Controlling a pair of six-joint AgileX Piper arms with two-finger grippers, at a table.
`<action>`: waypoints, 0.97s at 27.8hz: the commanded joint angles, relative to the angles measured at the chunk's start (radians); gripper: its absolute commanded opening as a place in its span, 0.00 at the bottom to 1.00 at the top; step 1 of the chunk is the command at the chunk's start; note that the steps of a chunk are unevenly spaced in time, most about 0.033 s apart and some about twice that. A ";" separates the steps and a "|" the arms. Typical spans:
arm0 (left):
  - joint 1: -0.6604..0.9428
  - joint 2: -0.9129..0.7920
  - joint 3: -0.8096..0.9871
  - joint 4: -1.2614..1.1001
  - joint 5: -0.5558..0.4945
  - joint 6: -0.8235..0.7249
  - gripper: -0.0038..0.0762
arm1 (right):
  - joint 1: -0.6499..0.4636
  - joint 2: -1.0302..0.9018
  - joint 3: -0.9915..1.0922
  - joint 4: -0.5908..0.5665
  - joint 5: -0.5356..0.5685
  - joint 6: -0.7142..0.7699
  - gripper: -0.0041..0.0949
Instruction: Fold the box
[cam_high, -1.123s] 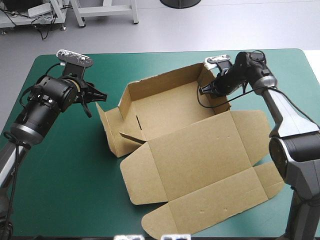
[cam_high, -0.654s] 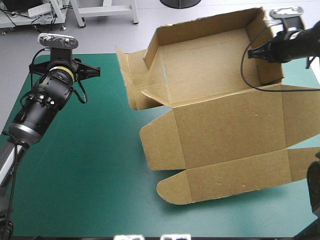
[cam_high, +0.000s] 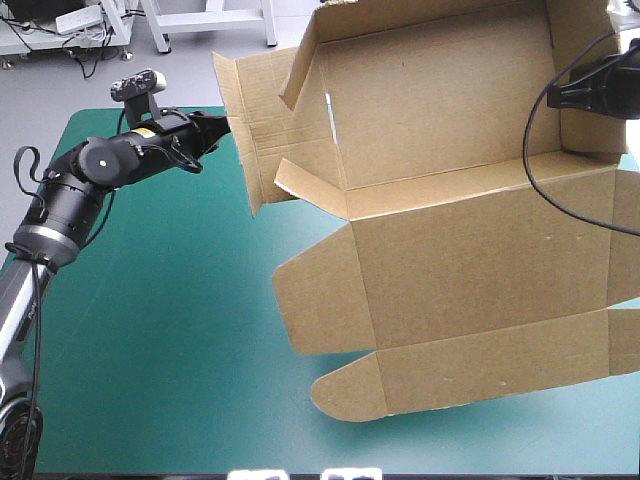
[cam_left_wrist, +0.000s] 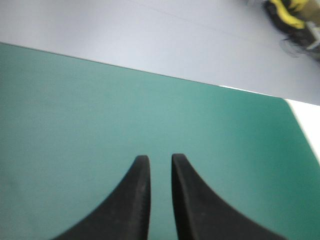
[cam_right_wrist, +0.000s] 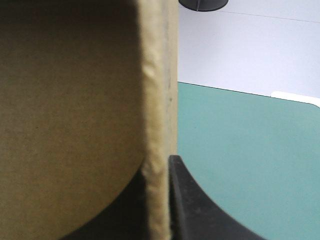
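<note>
Clamping the far right wall of the brown cut-cardboard box (cam_high: 450, 250), the right gripper (cam_right_wrist: 162, 161) has its black fingers (cam_right_wrist: 195, 200) all but closed, with the board edge between them. The box hangs lifted and tilted over the teal-green table cover (cam_high: 150, 330), tray part toward the far edge, lid and flaps lower. The left gripper (cam_left_wrist: 159, 157) is narrow, a thin slit, empty, over bare cover near the box's left flap.

A table (cam_high: 150, 350) with a teal-green cover stands on a pale grey floor (cam_high: 60, 95) under even light; beyond its far edge, a white metal frame (cam_high: 208, 18) and loose cables (cam_high: 95, 58).
</note>
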 joint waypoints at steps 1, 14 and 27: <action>0.000 -0.039 -0.034 -0.442 0.035 0.312 0.13 | -0.007 -0.034 -0.028 0.037 -0.039 0.007 0.03; 0.000 -0.035 -0.060 -0.833 0.417 0.487 0.08 | -0.007 -0.034 -0.026 0.066 -0.039 0.003 0.03; 0.000 -0.034 -0.070 -0.875 0.590 0.490 0.29 | -0.007 -0.009 -0.022 0.064 -0.060 -0.014 0.03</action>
